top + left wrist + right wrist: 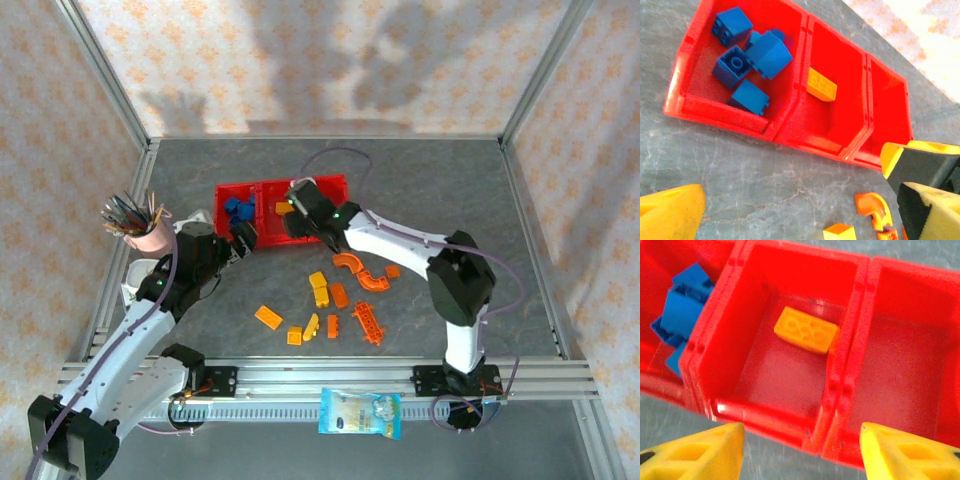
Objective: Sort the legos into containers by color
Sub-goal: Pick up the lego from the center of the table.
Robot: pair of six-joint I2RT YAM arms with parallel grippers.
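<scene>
The red containers [330,190] sit mid-table as three joined bins. Several blue legos [747,60] lie in the left bin [660,270]. One yellow brick [806,330] lies in the middle bin [840,60], and the right bin [910,355] holds nothing. My right gripper [802,450] hovers over the tray's near wall, open, with nothing between its fingers [700,452]. My left gripper [800,215] hangs open over bare table just in front of the tray [720,117]. Loose yellow and orange legos [318,288] lie nearer me, among them a curved orange piece [357,266] and a ladder-like one [367,322].
A pink pen cup [140,228] stands left of the tray, close to my left arm. A plastic packet [360,412] lies on the front rail. Metal frame posts and papered walls enclose the table.
</scene>
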